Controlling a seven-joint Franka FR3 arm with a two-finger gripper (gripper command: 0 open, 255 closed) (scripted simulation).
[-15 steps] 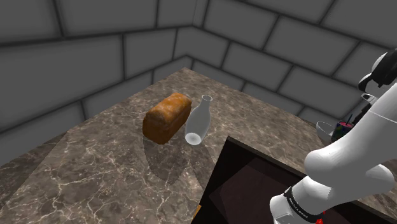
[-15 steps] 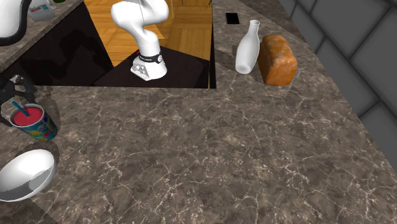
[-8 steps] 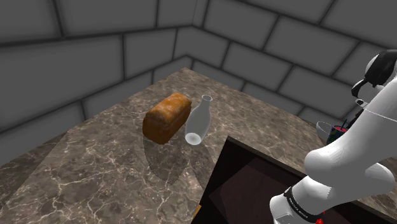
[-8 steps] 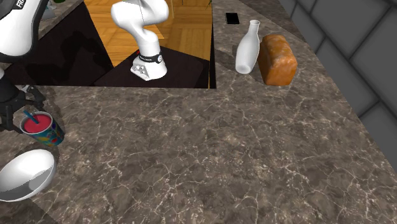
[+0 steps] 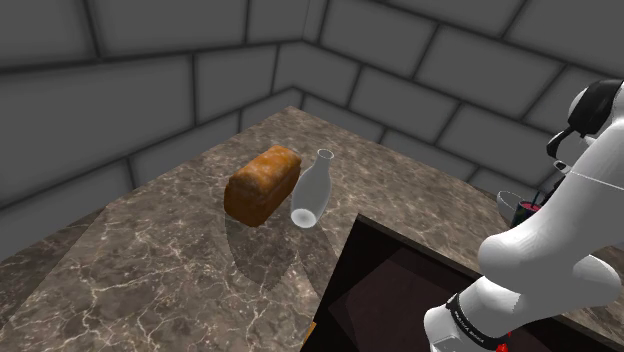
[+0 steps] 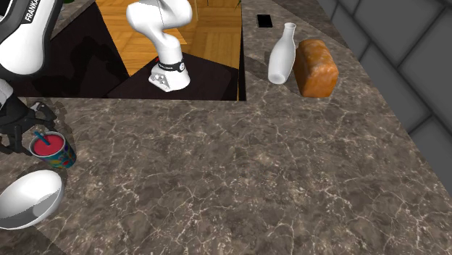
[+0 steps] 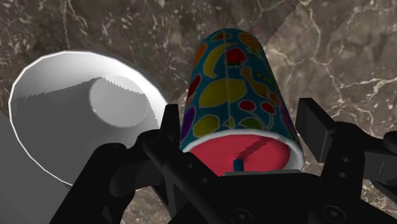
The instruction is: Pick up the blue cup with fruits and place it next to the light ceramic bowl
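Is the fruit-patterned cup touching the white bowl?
Apart. The second exterior view shows a thin strip of the marble counter between the cup and the bowl.

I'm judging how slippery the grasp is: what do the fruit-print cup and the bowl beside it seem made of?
The cup: smooth printed wall with a thin white rim, perhaps paper or plastic; the look leaves it open. The bowl: plain white-grey, matte, no texture drawn, so its material cannot be told.
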